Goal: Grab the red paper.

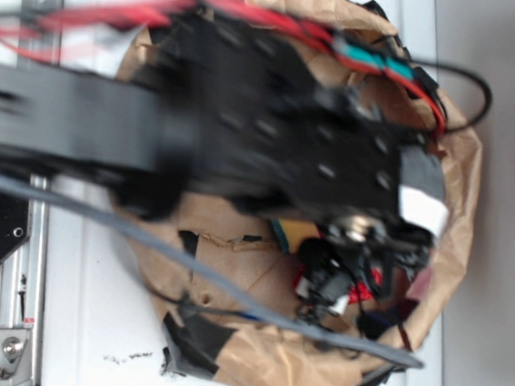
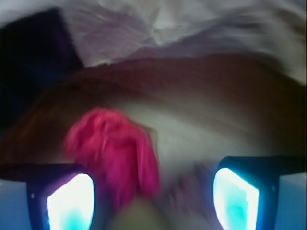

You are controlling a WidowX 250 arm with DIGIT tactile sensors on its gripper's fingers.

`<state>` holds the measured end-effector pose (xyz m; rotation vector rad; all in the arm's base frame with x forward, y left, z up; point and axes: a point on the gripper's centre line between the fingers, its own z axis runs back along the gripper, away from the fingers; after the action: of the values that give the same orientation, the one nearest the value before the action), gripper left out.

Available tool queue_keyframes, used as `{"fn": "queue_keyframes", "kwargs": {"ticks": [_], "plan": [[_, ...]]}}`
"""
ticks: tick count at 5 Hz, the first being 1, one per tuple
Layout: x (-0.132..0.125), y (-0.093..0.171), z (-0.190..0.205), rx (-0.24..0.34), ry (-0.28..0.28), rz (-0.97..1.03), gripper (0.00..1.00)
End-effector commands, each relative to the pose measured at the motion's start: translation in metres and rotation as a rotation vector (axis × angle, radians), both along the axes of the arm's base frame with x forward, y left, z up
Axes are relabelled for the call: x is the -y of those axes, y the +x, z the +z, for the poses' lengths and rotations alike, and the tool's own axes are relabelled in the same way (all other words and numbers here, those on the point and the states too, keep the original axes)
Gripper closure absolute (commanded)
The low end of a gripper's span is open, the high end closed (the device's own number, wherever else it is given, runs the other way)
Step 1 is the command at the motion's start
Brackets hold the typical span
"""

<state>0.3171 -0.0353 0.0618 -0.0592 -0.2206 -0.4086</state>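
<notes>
The red paper (image 2: 115,148) is a bright red wrinkly wad, blurred, lying on the pale floor of the brown paper enclosure. In the wrist view it sits just ahead of the left finger (image 2: 72,201) and reaches partly into the gap. My gripper (image 2: 153,199) is open, its two glowing pads wide apart, nothing clamped between them. In the exterior view the black arm hides most of the bin; only scraps of the red paper (image 1: 367,290) show beside the gripper (image 1: 336,278).
A brown paper wall (image 1: 455,221) patched with black tape (image 1: 193,342) rings the work area. A yellowish object (image 2: 139,215) lies blurred between the fingers at the bottom edge, the sponge (image 1: 292,231) in the exterior view. A grey cable (image 1: 144,237) crosses in front.
</notes>
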Motion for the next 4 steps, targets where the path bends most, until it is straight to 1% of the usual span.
{"fn": "queue_keyframes", "kwargs": {"ticks": [1,2,3,4], "plan": [[0.059,0.011,-0.022,-0.014,-0.106,-0.141,0.0],[0.068,-0.004,-0.022,-0.031,-0.098,-0.141,0.91],[0.059,-0.013,-0.009,-0.017,-0.066,-0.083,1.0],[0.036,-0.02,0.023,0.063,-0.003,0.024,1.0]]}}
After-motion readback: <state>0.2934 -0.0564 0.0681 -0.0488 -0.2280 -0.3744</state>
